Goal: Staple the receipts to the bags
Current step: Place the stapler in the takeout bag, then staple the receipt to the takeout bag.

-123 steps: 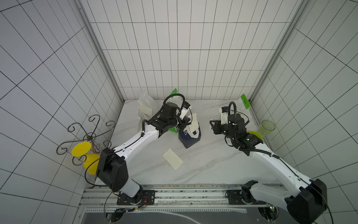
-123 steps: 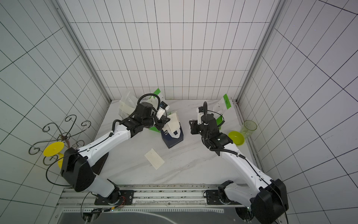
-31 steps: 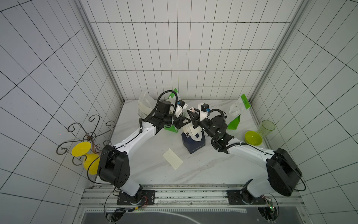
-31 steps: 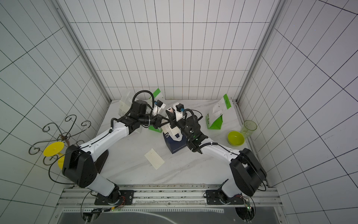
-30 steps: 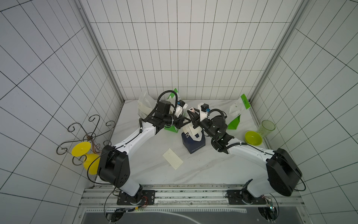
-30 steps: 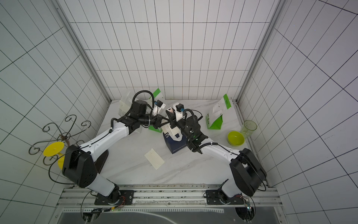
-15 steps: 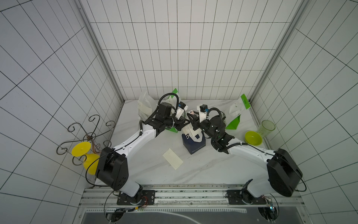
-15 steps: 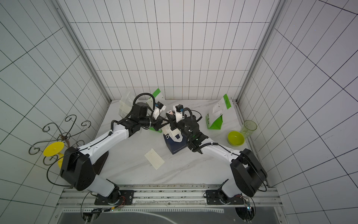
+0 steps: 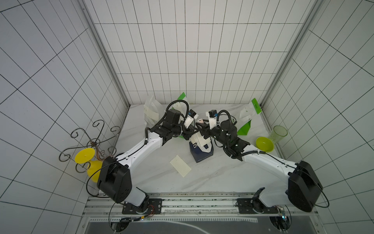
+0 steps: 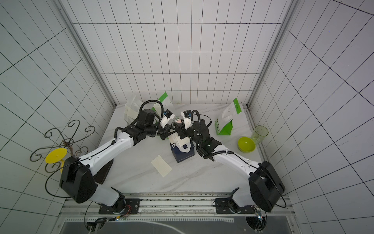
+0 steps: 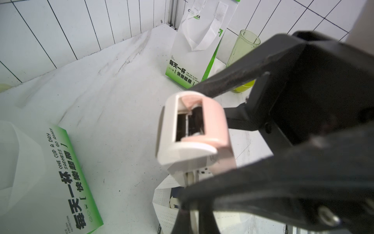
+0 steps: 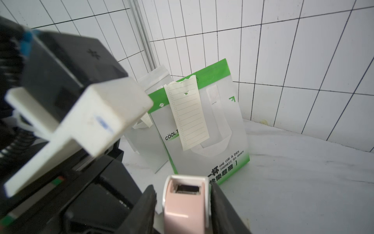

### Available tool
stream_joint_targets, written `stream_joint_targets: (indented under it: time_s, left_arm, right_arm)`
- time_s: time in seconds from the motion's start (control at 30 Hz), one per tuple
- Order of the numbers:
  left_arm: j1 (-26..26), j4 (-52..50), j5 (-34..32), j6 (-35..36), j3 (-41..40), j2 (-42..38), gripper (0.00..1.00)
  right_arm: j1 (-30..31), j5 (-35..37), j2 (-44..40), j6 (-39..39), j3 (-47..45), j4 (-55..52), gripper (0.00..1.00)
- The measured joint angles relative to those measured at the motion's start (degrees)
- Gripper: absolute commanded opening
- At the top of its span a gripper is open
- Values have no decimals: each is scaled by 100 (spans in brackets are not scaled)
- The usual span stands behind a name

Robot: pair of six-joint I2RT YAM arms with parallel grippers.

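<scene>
Where your two arms meet over the navy bag (image 9: pixel 202 155), standing at mid-tabletop (image 9: pixel 222 182), your right pincer (image 12: pixel 184 194) sits partly open astride the pink-and-white stapler (image 12: pixel 186 210). One finger lies against it and a sliver of gap shows at the other. Your left pincer (image 9: pixel 189 134) is fully closed at the bag's top, where a draped receipt (image 9: pixel 198 139) hangs; what it pinches, I cannot tell. A loose receipt (image 9: pixel 180 165) lies flat, near-left of that bag. Far left, a green-and-white bag (image 12: pixel 226 129) stands with a lined receipt (image 12: pixel 187 113) hanging on its front.
</scene>
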Motion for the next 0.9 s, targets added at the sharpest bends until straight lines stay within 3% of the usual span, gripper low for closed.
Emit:
stream_joint_targets:
  time_s: [0.2,0.4,0.67,0.9]
  left_arm:
    - [162,-52,219,417,166,-50,0]
    - [212,-365,435,1290,199,-153,0]
    - [192,-1419,1217,2638,544,-197,0]
    - [94,-1456,1416,2868,256,-533,0]
  right_arm:
    - [0,-240,-929,-31,0,-669,57]
    - [-81,-525,-1563,-201,0,-1163,59]
    - [-671,-1742,-1720,-638,-2,-1615,67]
    - [-859,-3010,-1550,-1005,4,-1784,68]
